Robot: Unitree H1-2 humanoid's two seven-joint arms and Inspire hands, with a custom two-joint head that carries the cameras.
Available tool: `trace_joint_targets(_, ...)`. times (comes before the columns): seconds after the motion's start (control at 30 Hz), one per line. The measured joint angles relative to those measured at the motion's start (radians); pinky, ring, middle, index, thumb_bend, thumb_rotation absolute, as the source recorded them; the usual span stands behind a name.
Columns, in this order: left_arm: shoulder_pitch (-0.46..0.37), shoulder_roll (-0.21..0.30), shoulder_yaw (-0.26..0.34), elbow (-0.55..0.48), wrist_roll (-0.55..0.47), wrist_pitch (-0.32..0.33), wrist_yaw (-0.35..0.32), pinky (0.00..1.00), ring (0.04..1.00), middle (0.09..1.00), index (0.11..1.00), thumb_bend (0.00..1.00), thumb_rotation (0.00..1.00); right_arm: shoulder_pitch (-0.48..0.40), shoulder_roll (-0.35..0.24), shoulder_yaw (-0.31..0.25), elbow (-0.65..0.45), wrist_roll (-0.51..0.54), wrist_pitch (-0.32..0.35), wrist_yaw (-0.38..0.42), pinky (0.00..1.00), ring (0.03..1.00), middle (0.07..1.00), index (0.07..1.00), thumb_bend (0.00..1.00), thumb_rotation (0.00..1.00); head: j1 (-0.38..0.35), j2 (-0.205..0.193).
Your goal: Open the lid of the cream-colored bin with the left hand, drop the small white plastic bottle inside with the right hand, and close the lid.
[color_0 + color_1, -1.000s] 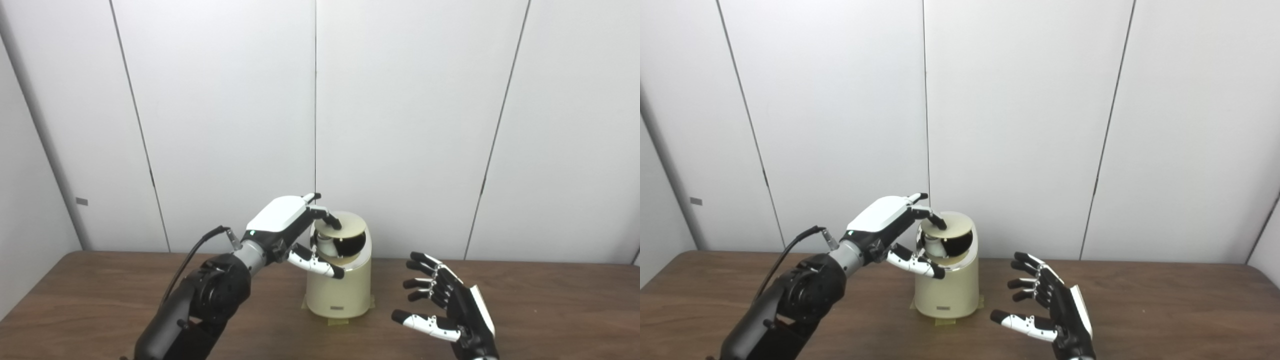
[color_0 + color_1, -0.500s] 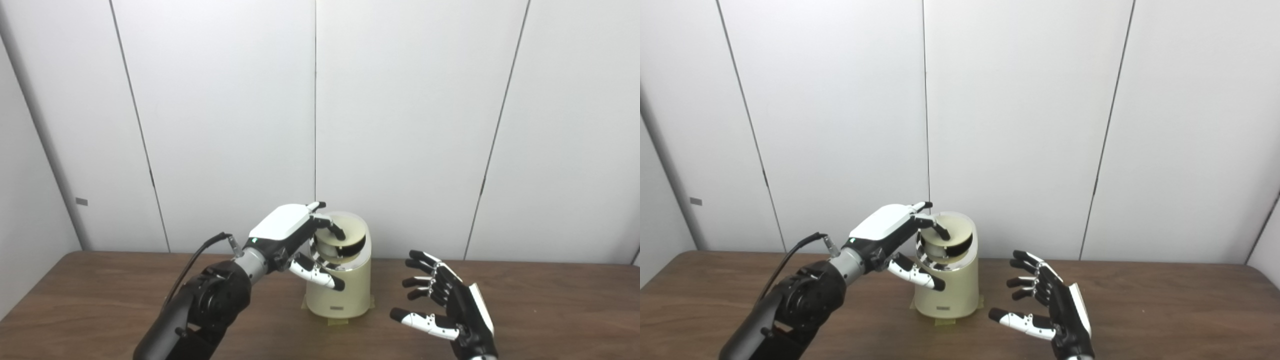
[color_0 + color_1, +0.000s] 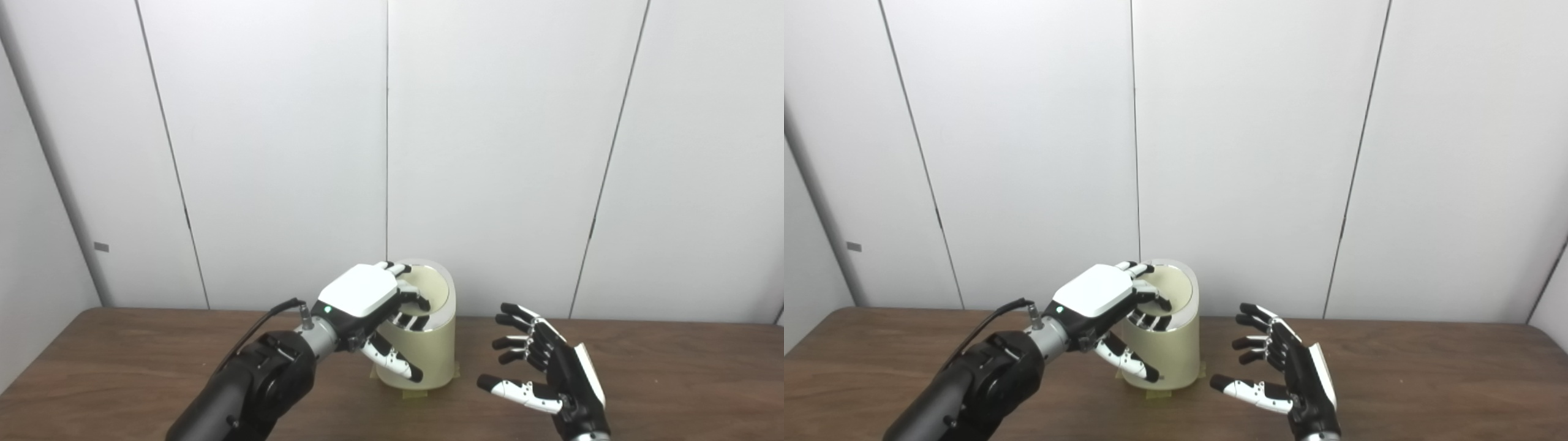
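The cream-colored bin (image 3: 432, 355) stands on the brown table (image 3: 674, 380), near its back edge. Its round lid (image 3: 430, 286) lies down in the slanted top ring. My left hand (image 3: 366, 298) rests on top of the bin, with its fingers curled onto the lid and its thumb hanging down the bin's front. It grasps nothing. My right hand (image 3: 551, 373) is open and empty, palm turned toward the bin, a little to the right of it and apart from it. The small white bottle is not in view.
Yellow tape (image 3: 413, 394) shows under the bin's base. White wall panels (image 3: 490, 153) stand right behind the table. A black cable (image 3: 257, 331) runs along my left forearm.
The lid was raised, with a dark opening and a white object showing under it. My left hand has come down with the lid, and the opening is now covered. My right hand has barely moved.
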Motion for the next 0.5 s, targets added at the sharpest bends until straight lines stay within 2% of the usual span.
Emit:
trace_joint_targets(0.2, -0.002, 0.001, -0.015, -0.012, 0.033, 0.027, -0.034, 1.00, 0.979, 0.813, 0.783, 0.98, 0.43, 0.000, 0.000, 0.000, -0.003, 0.001, 0.007, 0.000, 0.52, 0.626, 0.768, 0.777, 0.81, 0.18, -0.002, 0.003)
trace_joint_targets(0.5, -0.004, 0.003, -0.017, -0.014, 0.031, 0.030, -0.037, 1.00, 0.974, 0.808, 0.781, 0.98, 0.46, 0.002, 0.000, -0.001, -0.016, 0.006, 0.025, 0.001, 0.51, 0.618, 0.763, 0.771, 0.81, 0.17, 0.000, 0.005)
